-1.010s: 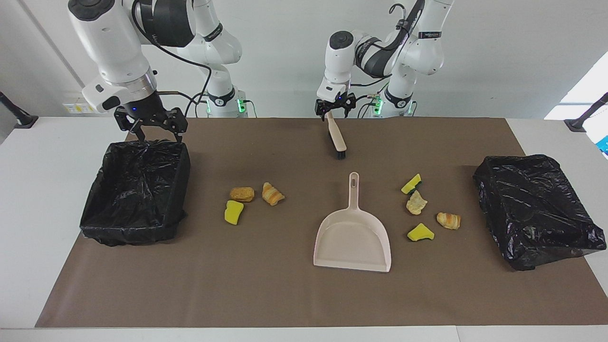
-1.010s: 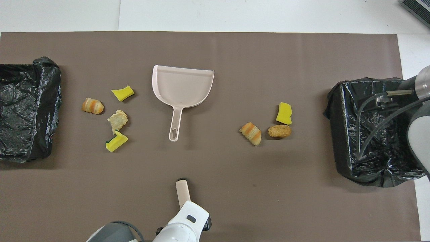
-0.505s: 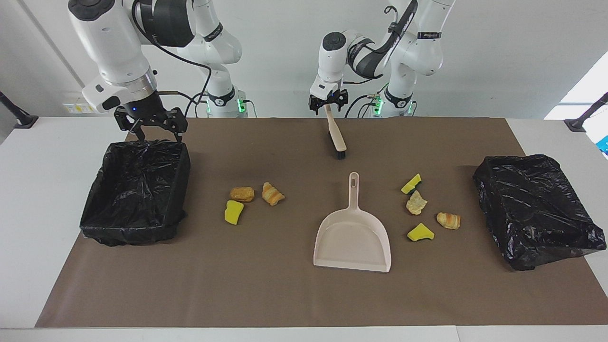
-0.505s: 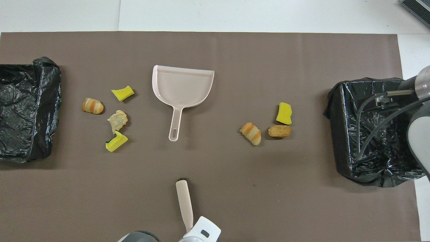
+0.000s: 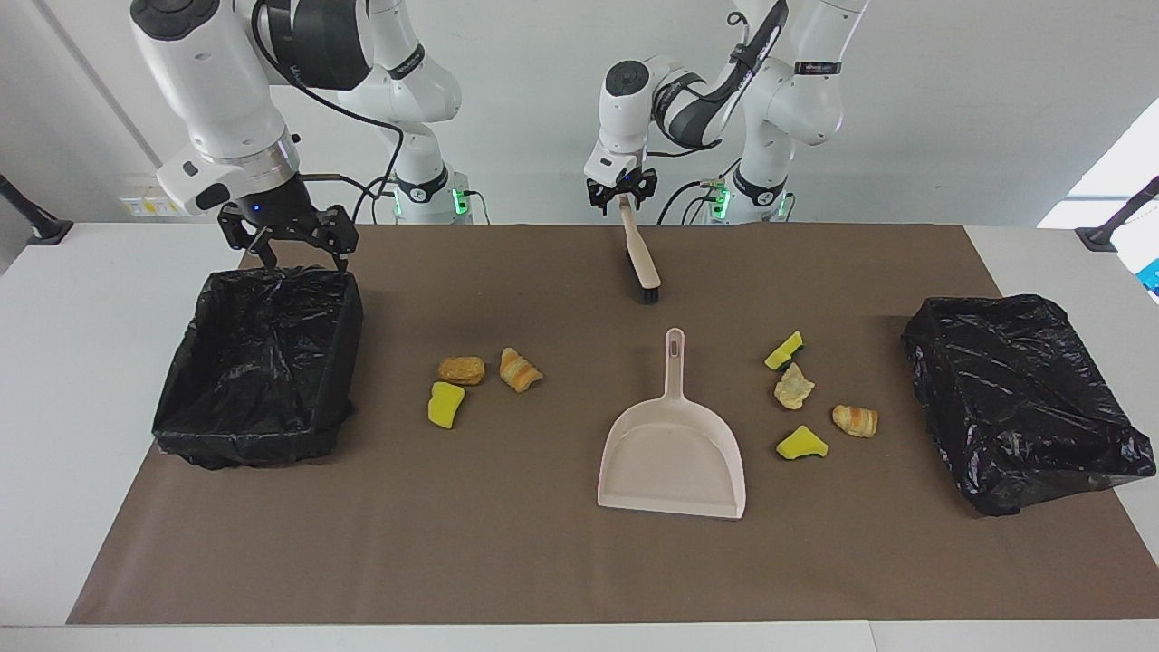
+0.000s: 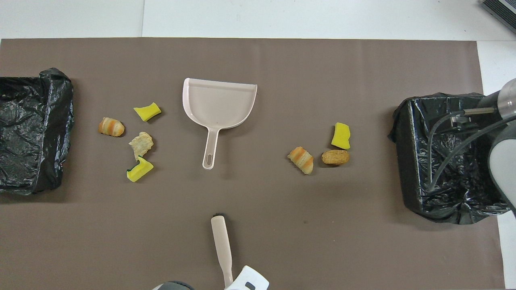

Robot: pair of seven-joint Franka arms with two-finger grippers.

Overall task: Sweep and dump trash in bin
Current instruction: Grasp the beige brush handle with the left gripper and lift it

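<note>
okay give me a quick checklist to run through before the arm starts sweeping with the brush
1. Left gripper is at the handle end of the brush: ok.
2. Firm hold on the brush handle: not yet; whether the fingers are closing, cannot tell.
3. Dustpan lies flat and empty, mouth facing away from the robots: ok.
4. All seven trash scraps lie on the mat, four toward the left arm's end, three toward the right arm's: ok.
5. Right gripper hangs over the rim of the lined bin, away from the sweeping path: ok.
</note>
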